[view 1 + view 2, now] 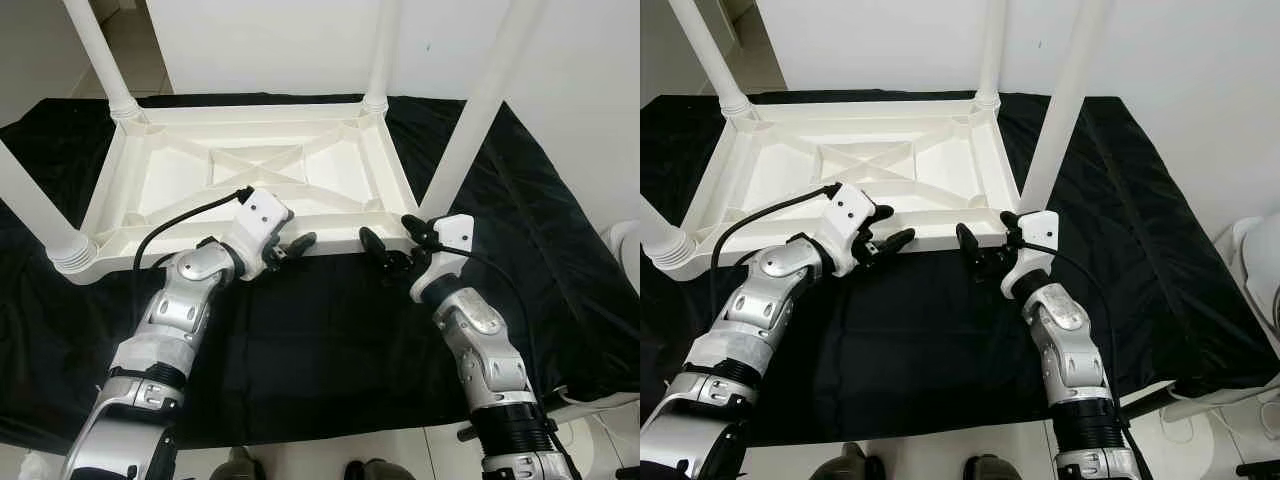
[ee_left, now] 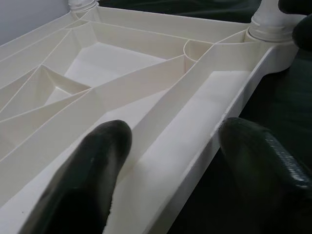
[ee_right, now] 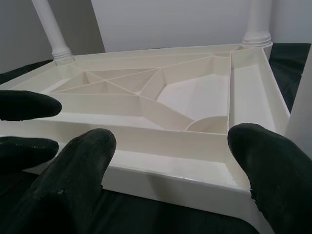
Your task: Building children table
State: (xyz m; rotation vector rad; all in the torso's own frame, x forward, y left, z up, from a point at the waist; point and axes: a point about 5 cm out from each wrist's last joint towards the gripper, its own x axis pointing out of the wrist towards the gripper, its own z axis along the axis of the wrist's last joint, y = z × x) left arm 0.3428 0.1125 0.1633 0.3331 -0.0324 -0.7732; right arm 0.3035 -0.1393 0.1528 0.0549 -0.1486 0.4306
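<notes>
1. On a black cloth [image 1: 300, 340] over a table top: white table [image 1: 250, 165] upside down, ribbed underside up; four legs [image 1: 480, 110] standing in the corner sockets, pointing up.
2. At the near rim [image 1: 335, 245]: left pincer [image 1: 292, 247] spread, one finger over the rim on the inner ledge, the other outside it above the cloth; not clamped on anything.
3. Near the right corner of that rim, just beside the near-right leg: right pincer [image 1: 388, 252] likewise spread wide, facing the rim's outer wall, fingertips [image 3: 263, 165] close to it; contact too fine to tell.
4. Judged step: assembly seemingly near its end, all legs seated; both pincers lined up to take the near edge.
5. Next move, as a guess: close both on the rim evenly, then lift and turn the table upright; calls for matched grips and slow tilt, since tall legs could swing or work loose.
</notes>
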